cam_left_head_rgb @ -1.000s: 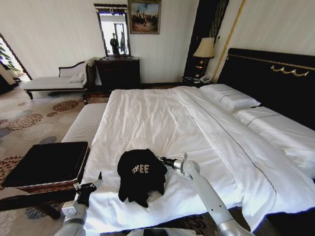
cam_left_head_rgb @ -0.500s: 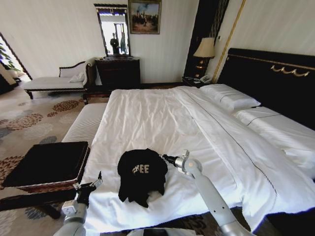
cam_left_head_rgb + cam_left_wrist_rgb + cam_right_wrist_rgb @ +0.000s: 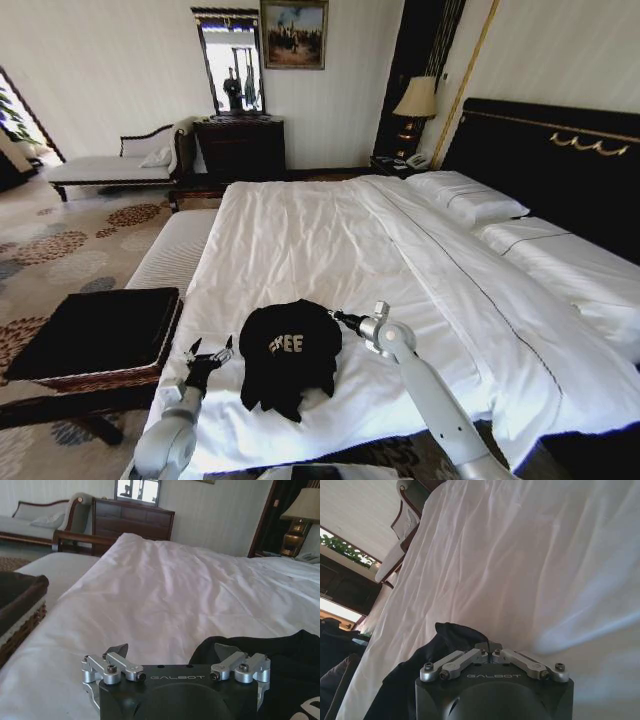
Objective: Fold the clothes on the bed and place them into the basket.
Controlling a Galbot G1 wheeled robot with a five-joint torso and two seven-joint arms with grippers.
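The black T-shirt (image 3: 290,348) with white "FREE" lettering lies bunched in a mound near the foot edge of the white bed (image 3: 330,230). My right gripper (image 3: 337,319) is at the shirt's right edge. In the right wrist view its fingertips (image 3: 490,647) meet, shut on the black cloth (image 3: 420,670). My left gripper (image 3: 210,352) hovers over the duvet just left of the shirt. In the left wrist view it (image 3: 172,650) stands wide open, with the shirt (image 3: 285,660) beside one finger. The basket (image 3: 95,335) with its black top stands on the bench left of the bed.
A white padded bench (image 3: 175,250) runs along the bed's left side under the basket (image 3: 20,612). Pillows (image 3: 465,195) and the black headboard (image 3: 550,160) are at the far right. A dark dresser (image 3: 238,148) and a chaise (image 3: 110,165) line the back wall.
My left gripper has moved right, close to the shirt. My right gripper rose slightly and closed at the shirt's edge.
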